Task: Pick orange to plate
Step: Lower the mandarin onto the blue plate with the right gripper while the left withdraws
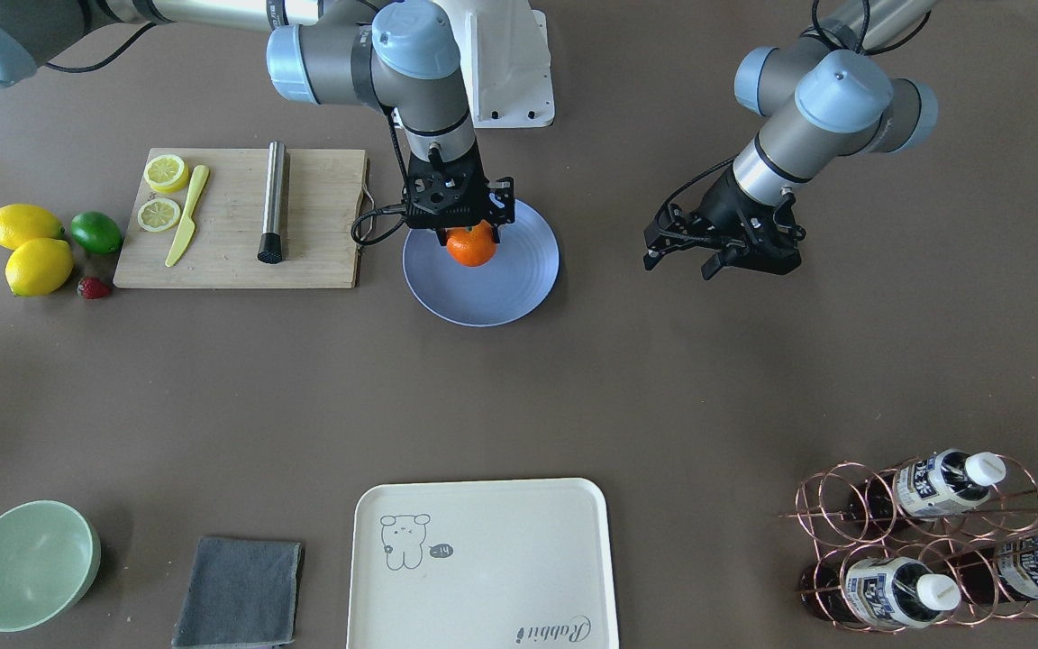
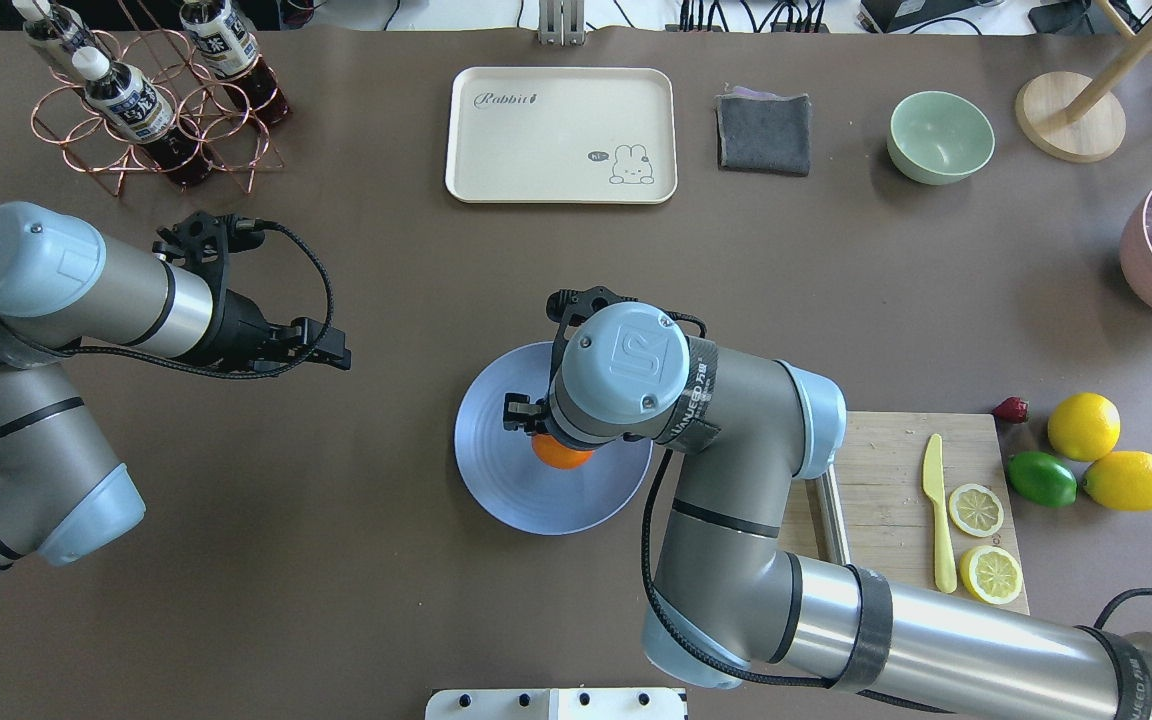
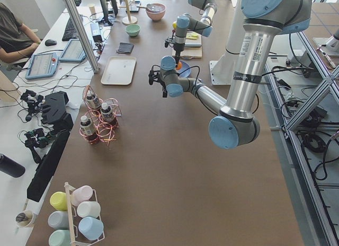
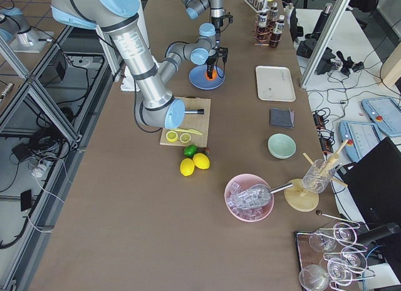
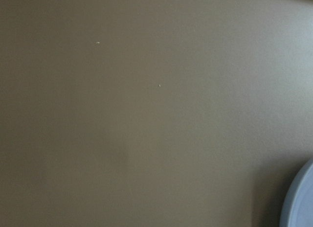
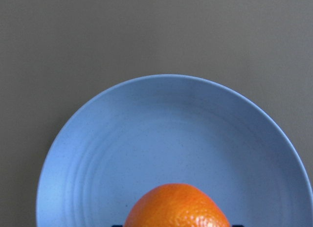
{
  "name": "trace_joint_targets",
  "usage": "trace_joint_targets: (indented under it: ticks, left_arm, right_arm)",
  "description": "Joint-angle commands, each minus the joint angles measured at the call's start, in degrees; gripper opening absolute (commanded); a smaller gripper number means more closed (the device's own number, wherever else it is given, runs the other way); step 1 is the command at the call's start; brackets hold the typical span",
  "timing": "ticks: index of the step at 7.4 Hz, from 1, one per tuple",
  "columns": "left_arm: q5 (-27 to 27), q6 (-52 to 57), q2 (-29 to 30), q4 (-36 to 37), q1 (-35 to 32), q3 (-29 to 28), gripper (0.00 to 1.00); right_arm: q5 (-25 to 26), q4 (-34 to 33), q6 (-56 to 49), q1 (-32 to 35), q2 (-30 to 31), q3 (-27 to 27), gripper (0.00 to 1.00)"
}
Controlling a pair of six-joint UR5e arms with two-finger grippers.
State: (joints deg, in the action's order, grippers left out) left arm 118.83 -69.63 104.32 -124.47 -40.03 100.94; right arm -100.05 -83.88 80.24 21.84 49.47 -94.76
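The orange (image 1: 471, 246) sits between the fingers of my right gripper (image 1: 468, 238), which is shut on it over the far half of the periwinkle-blue plate (image 1: 501, 290). The right wrist view shows the top of the orange (image 6: 177, 207) low over the plate (image 6: 161, 134); I cannot tell whether it touches. In the overhead view my right wrist hides most of the orange (image 2: 561, 456) and part of the plate (image 2: 511, 485). My left gripper (image 1: 679, 266) hovers open and empty over bare table beside the plate. The left wrist view catches only the plate's rim (image 5: 301, 202).
A cutting board (image 1: 321, 225) with lemon halves, a yellow knife and a steel cylinder (image 1: 274, 202) lies beside the plate. Two lemons (image 1: 32, 252), a lime and a strawberry lie past it. A cream tray (image 1: 483, 559), green bowl (image 1: 28, 563), grey cloth (image 1: 240, 590) and bottle rack (image 1: 933, 541) line the operators' edge.
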Motion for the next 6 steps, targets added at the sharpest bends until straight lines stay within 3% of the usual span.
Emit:
trace_joint_targets:
  ticks: [1,3,4,5,6]
  left_arm:
    - [-0.1,0.0,-0.6,-0.2,0.0,0.2,0.96]
    - [0.0,0.0,-0.7,-0.2,0.0,0.3,0.96]
    - [0.0,0.0,-0.6,-0.3,0.0,0.2,0.96]
    - [0.1,0.0,-0.6,-0.3,0.0,0.3,0.96]
    - [0.1,0.0,-0.6,-0.3,0.0,0.4,0.96]
  right_arm:
    - [1.5,-0.3,0.2,-1.2,-0.2,1.1,0.00]
    - [2.0,-0.3,0.2,-1.6,-0.5,1.3,0.00]
    - [2.0,-0.2,0.2,-1.8,-0.5,1.5,0.38]
    - [2.2,-0.2,0.2,-1.8,-0.5,1.4,0.91]
    - [2.6,-0.1,0.2,-1.8,-0.3,1.3,1.00]
